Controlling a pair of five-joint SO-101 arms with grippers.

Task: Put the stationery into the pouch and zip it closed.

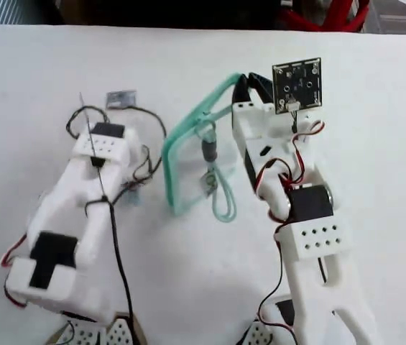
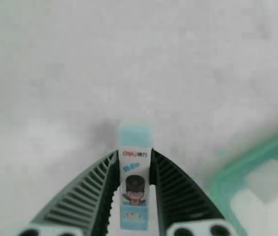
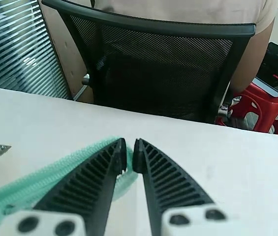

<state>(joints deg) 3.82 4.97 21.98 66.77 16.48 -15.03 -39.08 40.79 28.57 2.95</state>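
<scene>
A clear pouch point(image 1: 192, 154) with green zip edging lies tilted at the table's middle, its mouth held up. A dark pen-like item point(image 1: 208, 151) and a green cord loop point(image 1: 222, 198) lie at it. My right gripper point(image 1: 250, 86) is at the pouch's far corner, shut on the green edge point(image 3: 55, 177); its tips point(image 3: 130, 148) pinch that edge. My left gripper point(image 2: 135, 156) is shut on a light blue and white eraser point(image 2: 135, 189), held low over the bare table, with the pouch's green edge point(image 2: 249, 164) beside it. The left arm point(image 1: 80, 194) stands left of the pouch.
A small grey camera board is mounted on the left arm. Black cables point(image 1: 120, 259) trail along that arm. Beyond the table's far edge stand a black mesh chair point(image 3: 158, 64) and a red stool point(image 3: 257, 110).
</scene>
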